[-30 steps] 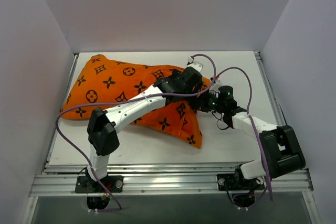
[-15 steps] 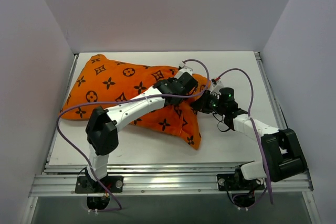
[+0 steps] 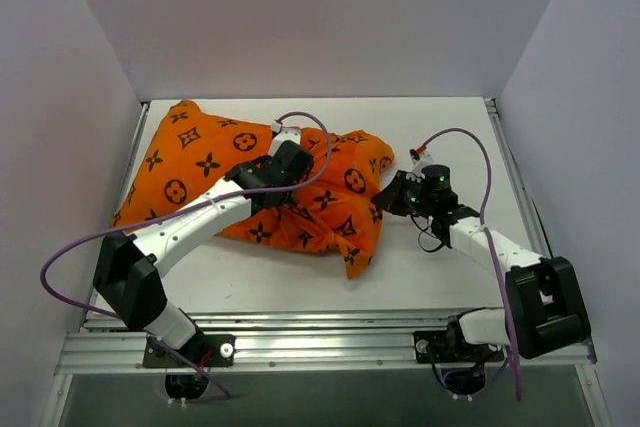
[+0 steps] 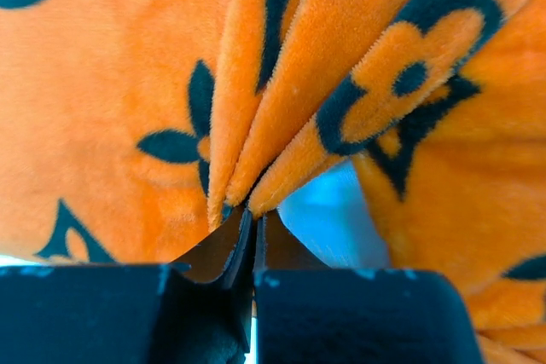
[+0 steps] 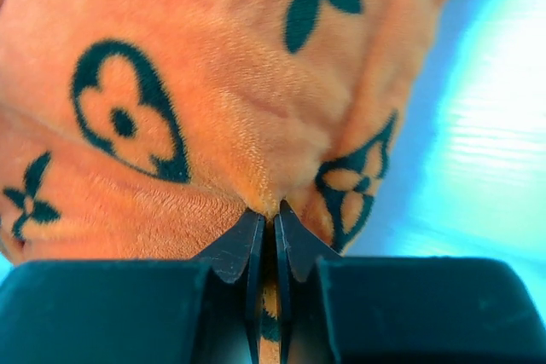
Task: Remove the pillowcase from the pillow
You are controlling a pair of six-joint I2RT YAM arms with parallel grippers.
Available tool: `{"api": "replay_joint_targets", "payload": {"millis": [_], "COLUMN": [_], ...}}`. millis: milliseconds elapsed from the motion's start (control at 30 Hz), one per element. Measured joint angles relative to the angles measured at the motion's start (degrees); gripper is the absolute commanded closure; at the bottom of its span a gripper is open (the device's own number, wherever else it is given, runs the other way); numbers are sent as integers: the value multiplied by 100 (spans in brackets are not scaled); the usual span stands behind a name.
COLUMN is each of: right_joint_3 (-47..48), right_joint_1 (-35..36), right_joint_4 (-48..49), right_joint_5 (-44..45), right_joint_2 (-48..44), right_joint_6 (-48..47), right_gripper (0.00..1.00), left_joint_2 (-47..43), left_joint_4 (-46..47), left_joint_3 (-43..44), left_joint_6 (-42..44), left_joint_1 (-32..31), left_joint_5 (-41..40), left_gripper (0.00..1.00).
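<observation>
The orange pillowcase [image 3: 200,162] with black flower and star motifs lies across the left and middle of the table, bunched into folds at its right end. The pillow is hidden inside it. My left gripper [image 3: 283,169] is over the middle of the cloth and is shut on a pinched ridge of the pillowcase [image 4: 281,151], the folds running up from its fingertips [image 4: 243,219]. My right gripper [image 3: 392,197] sits at the cloth's right edge, shut on a fold of the pillowcase [image 5: 213,125] that passes between its fingertips [image 5: 256,232].
White walls [image 3: 60,147] close in the table on the left, back and right. Bare white tabletop [image 3: 450,137] lies to the right of the cloth and along the front edge. Purple cables [image 3: 75,247] loop from both arms.
My left gripper moved leftward from beside the right gripper and closed on the cloth. The pillowcase's right end has bunched up. The right gripper kept its hold and shifted little.
</observation>
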Motion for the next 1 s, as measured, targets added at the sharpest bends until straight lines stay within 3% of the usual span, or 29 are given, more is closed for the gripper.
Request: {"api": "replay_joint_targets", "payload": {"millis": [67, 167, 200, 367, 533, 700, 833, 933, 967, 1000], "right_joint_3": [87, 352, 474, 1440, 2223, 2750, 2782, 2734, 2717, 2704], "right_joint_1": [0, 98, 221, 1244, 2328, 3257, 3613, 3630, 3626, 3624], "right_joint_4": [-264, -844, -1075, -2037, -2210, -2175, -2072, -1976, -1952, -1947], "right_joint_5": [153, 501, 706, 1958, 2879, 3506, 3777, 4057, 4190, 4304], "right_joint_2": [-52, -162, -225, -570, -645, 85, 841, 1272, 1381, 1436], "right_joint_6": [-87, -232, -295, -531, -608, -756, -850, -905, -903, -896], "right_gripper": [100, 80, 65, 34, 28, 25, 29, 70, 94, 100], "left_joint_2": [-9, -90, -136, -404, -503, -658, -745, -807, -835, -848], "left_joint_4": [144, 404, 492, 957, 1355, 1679, 1910, 2144, 2240, 2297], "left_joint_3": [-186, -439, -518, -942, -1180, -1434, -1620, -1838, -1950, -2022], "left_joint_6": [-39, -50, -66, -190, -328, -472, -599, -717, -772, -824], "left_joint_1": [0, 2, 7, 68, 107, 144, 219, 302, 354, 389], "left_joint_5": [70, 219, 308, 791, 1119, 1283, 1375, 1401, 1427, 1449], "left_gripper": [97, 97, 97, 97, 97, 97, 97, 97, 97, 97]}}
